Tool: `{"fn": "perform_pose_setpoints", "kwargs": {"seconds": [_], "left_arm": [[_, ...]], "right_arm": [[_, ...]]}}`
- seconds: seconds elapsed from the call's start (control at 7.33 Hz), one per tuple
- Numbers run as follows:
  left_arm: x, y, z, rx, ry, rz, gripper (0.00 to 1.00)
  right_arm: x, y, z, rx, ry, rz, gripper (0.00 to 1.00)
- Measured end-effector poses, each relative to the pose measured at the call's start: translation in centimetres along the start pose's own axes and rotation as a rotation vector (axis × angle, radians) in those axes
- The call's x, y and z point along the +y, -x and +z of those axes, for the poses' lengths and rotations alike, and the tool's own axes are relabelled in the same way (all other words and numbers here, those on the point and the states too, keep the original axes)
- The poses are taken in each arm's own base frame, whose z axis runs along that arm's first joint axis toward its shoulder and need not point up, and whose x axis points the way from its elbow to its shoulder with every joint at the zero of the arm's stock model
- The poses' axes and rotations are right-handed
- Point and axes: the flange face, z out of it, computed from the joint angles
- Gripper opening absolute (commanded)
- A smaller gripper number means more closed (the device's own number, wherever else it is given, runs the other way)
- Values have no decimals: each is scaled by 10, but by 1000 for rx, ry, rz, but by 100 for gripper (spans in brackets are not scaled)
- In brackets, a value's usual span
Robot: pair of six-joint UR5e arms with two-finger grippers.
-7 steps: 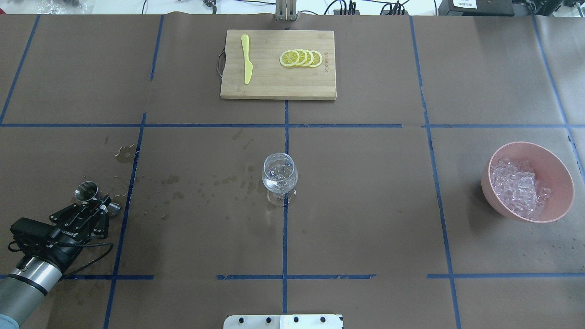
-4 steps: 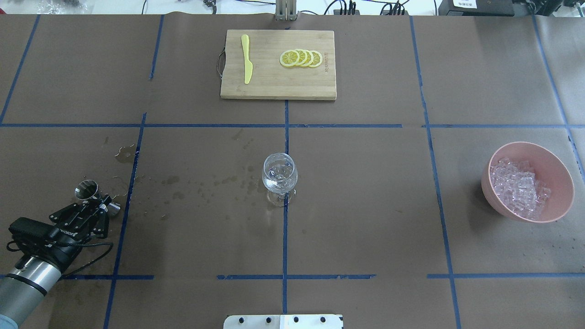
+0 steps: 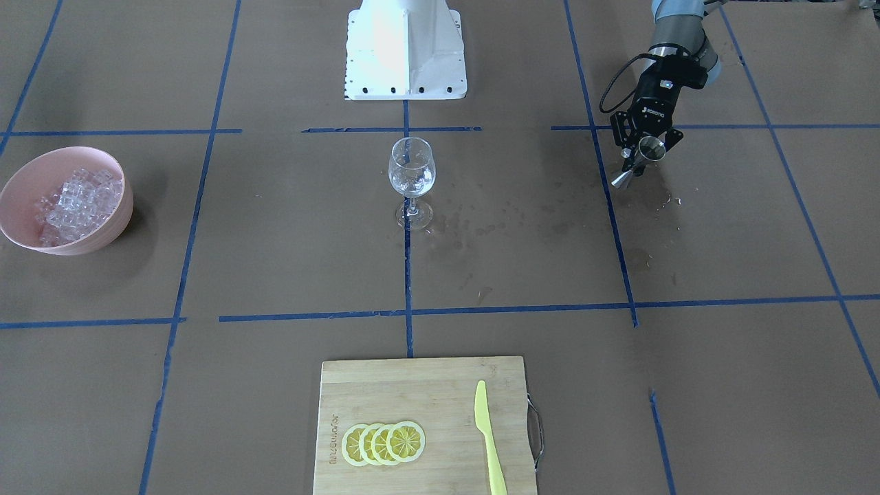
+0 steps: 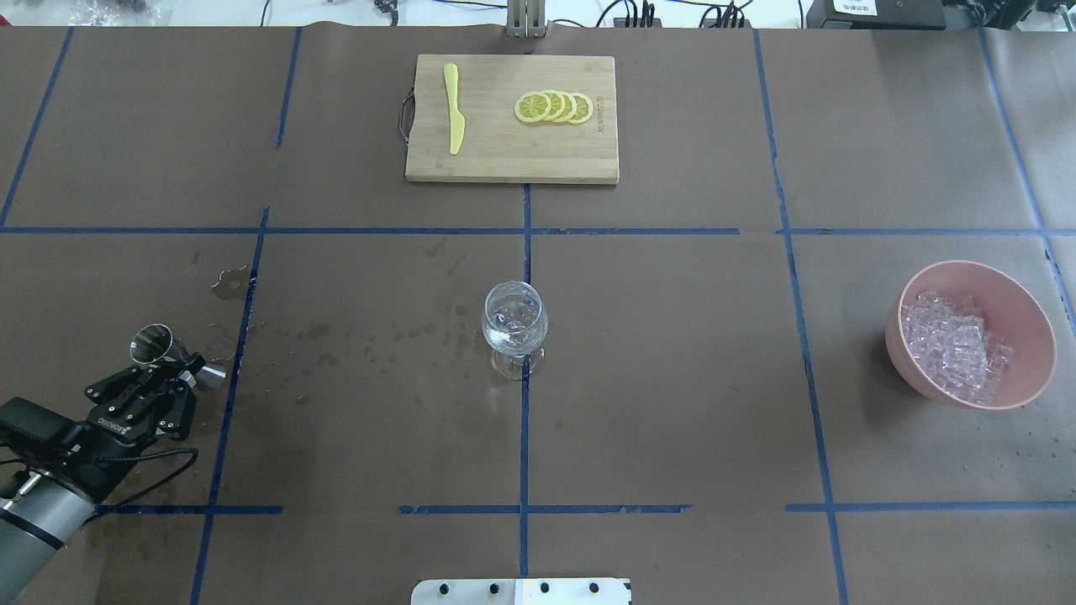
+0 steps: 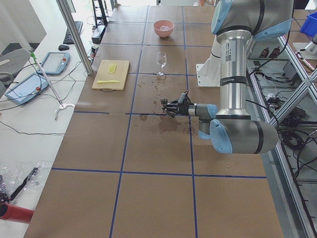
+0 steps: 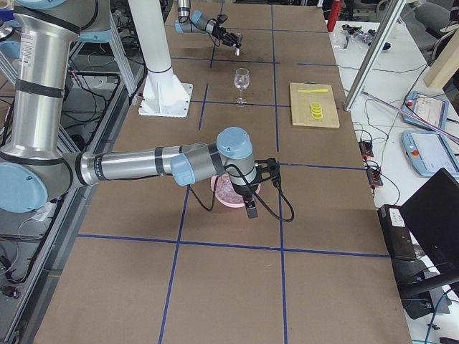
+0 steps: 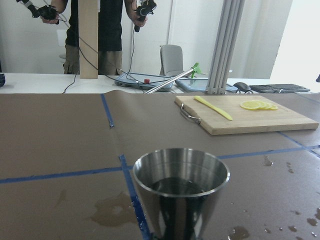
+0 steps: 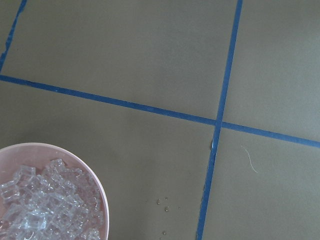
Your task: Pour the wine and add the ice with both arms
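Left end effector [image 4: 179,371] sits low over the near left part of the worktop [image 4: 672,378], its fingers closed on the narrow waist of a metal measuring cup [image 4: 180,363]. In the left wrist view the measuring cup looks upright, with dark liquid in its upper bowl. Its base is clear of the worktop. Wet spots [image 4: 370,340] dot the brown paper between the measuring cup and the glass [image 4: 514,323]. The glass stands upright on a blue tape line near the middle of the worktop, well apart from both arms.

The ice [image 4: 954,344] lies heaped in a pink bowl [image 4: 1019,298] far to the right of the glass. The right end effector [image 6: 250,206] shows only in the side view from the right, near the bowl, and its fingers are spread. The right wrist view shows the bowl's edge and some ice at its lower left corner.

At the far edge lies a wooden cutting board [image 4: 504,155] with overlapping lemon slices [image 4: 555,107] and a yellow knife [image 4: 454,109].
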Motion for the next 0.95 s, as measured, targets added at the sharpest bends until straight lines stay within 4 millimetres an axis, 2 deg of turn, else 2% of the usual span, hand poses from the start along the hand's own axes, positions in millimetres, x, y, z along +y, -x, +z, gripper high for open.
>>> {"fn": "perform_pose_setpoints", "kwargs": {"seconds": [0.27,0.55,0.95], "left_arm": [[-13,-26,6,43,-52,40,3],[-31,-61,15,68,-97,80,0],[-36,-86,27,38,-111,164,0]], "right_arm": [[0,0,0,0,1,1,100],[0,-1,1,2,1,1,100],[1,-2,1,2,2,2,100]]}}
